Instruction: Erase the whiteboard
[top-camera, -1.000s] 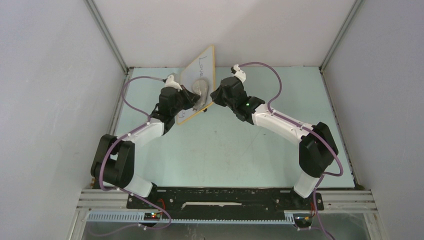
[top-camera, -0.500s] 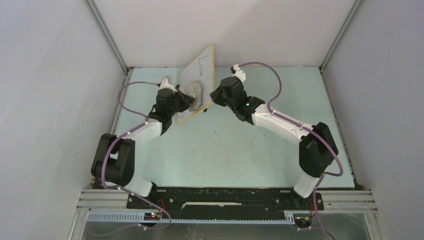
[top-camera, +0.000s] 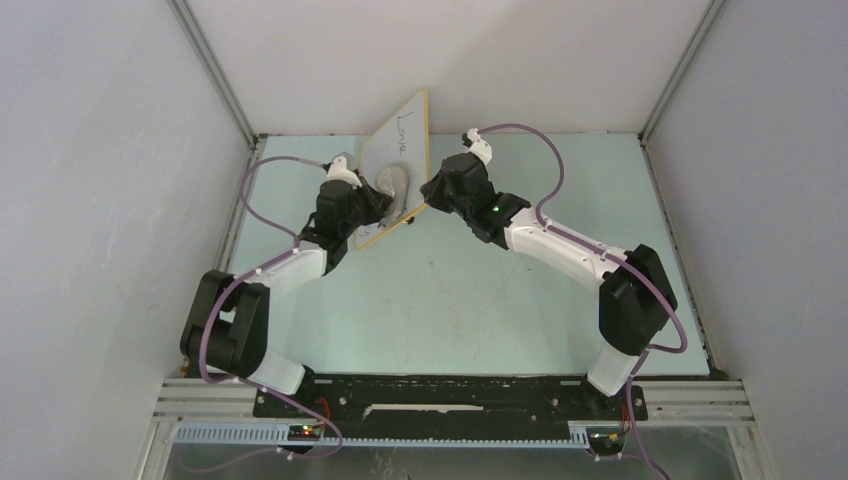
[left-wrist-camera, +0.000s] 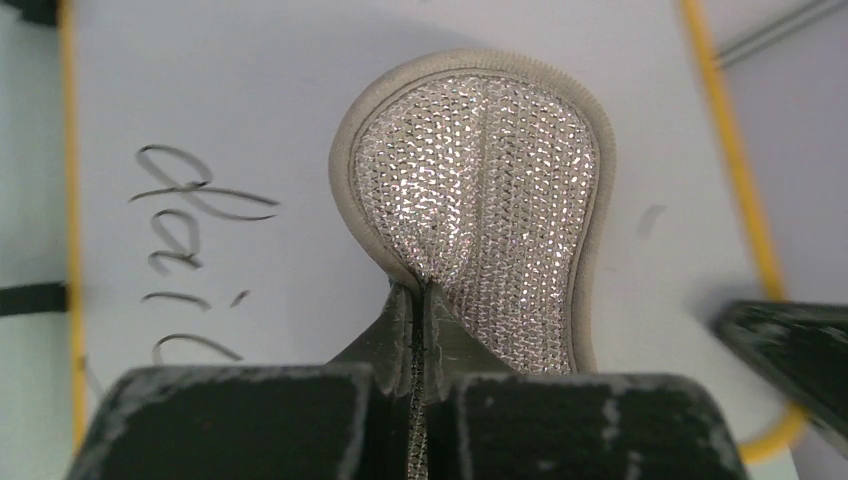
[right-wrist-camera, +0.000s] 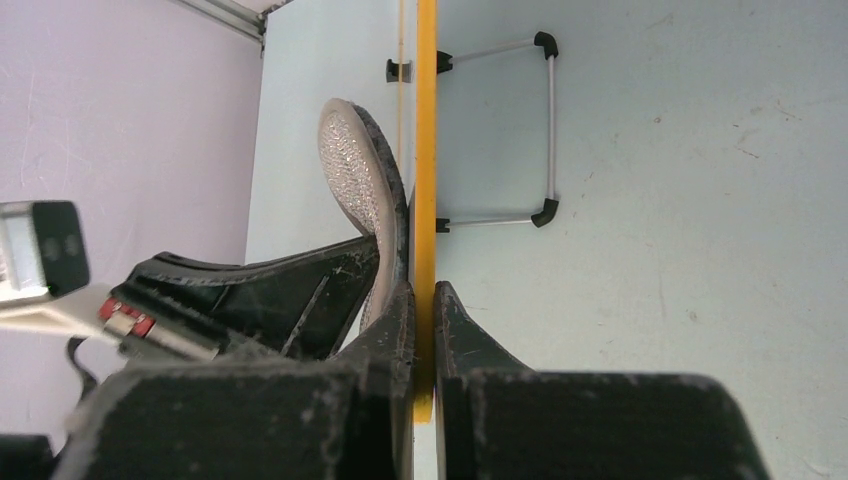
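Three plain grey-white walls (top-camera: 100, 200) close in a pale mint-green worktop (top-camera: 450, 300), joined at the far corners by slanting aluminium posts (top-camera: 215, 70). The worktop is matte and carries faint scuffs and dark specks.

Near the far edge, left of its middle, a small rectangular whiteboard (top-camera: 395, 150) with a thin yellow-orange, round-cornered frame stands tilted, its glossy face turned toward the left wall. Whether it rests on the worktop I cannot tell. Dark looping handwriting (left-wrist-camera: 195, 195) runs along one side of its face, and another word sits near the top edge. Behind the board a thin silver wire stand (right-wrist-camera: 548, 130) with small black rubber feet juts out.

The right hand (right-wrist-camera: 424, 300) has its scuffed black fingers closed tight on the frame edge, one on each side.

The left hand (left-wrist-camera: 415, 300) is pinched fully shut on the middle of a grey oval pad (left-wrist-camera: 480, 180). The pad is sparkly woven mesh inside a smooth beige stitched border. It lies only partly against the board's face, beside the handwriting and not over it.
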